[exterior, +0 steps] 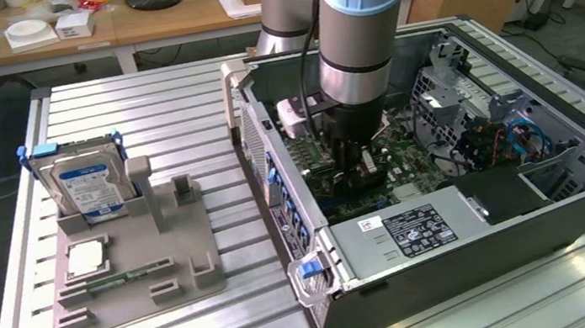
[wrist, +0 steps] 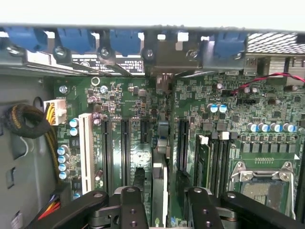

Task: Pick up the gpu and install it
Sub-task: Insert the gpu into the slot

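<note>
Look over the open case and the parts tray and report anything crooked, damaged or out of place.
Nothing stands out. The gpu stands on edge on the motherboard, in line with its slots, inside the open claw. On the tray, the hard drive sits upright.

1 open grey metal computer case point(exterior: 569, 204) on 1 ribbed aluminium desk point(exterior: 149, 106). 1 green motherboard point(wrist: 138, 105) inside it. 1 thin dark gpu card point(wrist: 159, 183) standing edge-on in a slot. 1 robot arm, 1 black end effector point(wrist: 162, 202). 1 grey plastic parts holder point(exterior: 137, 269), carrying 1 boxy hard drive with blue-white label point(exterior: 86, 187), 1 slim green memory stick point(exterior: 115, 281), 1 square silver processor chip point(exterior: 88, 259). 1 silver power supply box with black label point(exterior: 415, 233). 1 white expansion slot point(wrist: 86, 152). 1 metal processor socket point(wrist: 259, 183).
</note>
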`<action>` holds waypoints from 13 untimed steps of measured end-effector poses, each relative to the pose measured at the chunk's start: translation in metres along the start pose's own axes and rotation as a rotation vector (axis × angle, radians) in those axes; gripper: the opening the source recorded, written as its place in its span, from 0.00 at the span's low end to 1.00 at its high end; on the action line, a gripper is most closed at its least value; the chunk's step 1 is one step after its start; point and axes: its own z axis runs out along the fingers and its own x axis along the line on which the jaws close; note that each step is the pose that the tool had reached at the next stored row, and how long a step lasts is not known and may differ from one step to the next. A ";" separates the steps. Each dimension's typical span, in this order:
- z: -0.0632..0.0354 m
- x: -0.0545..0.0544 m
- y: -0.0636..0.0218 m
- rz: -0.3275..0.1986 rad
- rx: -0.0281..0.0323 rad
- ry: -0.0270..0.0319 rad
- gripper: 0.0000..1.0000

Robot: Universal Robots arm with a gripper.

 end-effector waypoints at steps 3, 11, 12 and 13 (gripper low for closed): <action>-0.0050 0.000 -0.0004 0.000 0.0000 0.0001 0.40; -0.0163 0.000 -0.0015 0.000 0.0000 0.0001 0.40; -0.0172 0.000 -0.0016 0.000 0.0000 0.0001 0.40; -0.0180 0.000 -0.0017 0.000 0.0000 0.0000 0.40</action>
